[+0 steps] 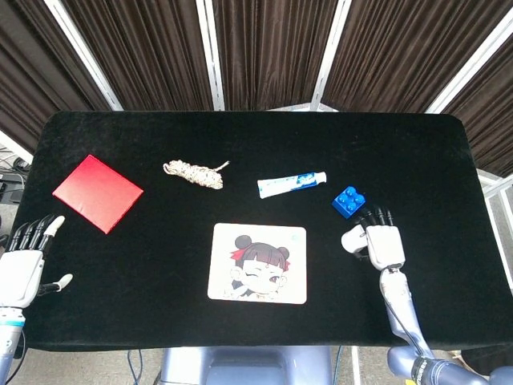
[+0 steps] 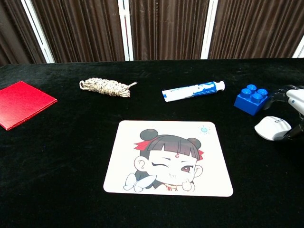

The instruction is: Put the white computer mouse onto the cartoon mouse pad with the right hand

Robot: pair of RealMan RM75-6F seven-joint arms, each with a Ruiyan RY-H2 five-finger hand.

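Note:
The white computer mouse (image 1: 351, 241) (image 2: 271, 128) lies on the black table, right of the cartoon mouse pad (image 1: 258, 264) (image 2: 168, 158). My right hand (image 1: 383, 244) (image 2: 293, 114) covers the mouse's right side. Its dark fingers (image 1: 375, 216) arch forward toward the blue brick, spread apart, and the thumb lies against the mouse's near edge. The mouse rests on the table and no firm grip shows. My left hand (image 1: 21, 269) hangs at the table's left front corner, fingers apart and holding nothing; the chest view does not show it.
A blue toy brick (image 1: 349, 201) (image 2: 251, 99) sits just beyond the right hand's fingers. A toothpaste tube (image 1: 292, 184), a coil of rope (image 1: 195, 173) and a red square pad (image 1: 98, 192) lie farther back and left. The table's right edge is well away from the hand.

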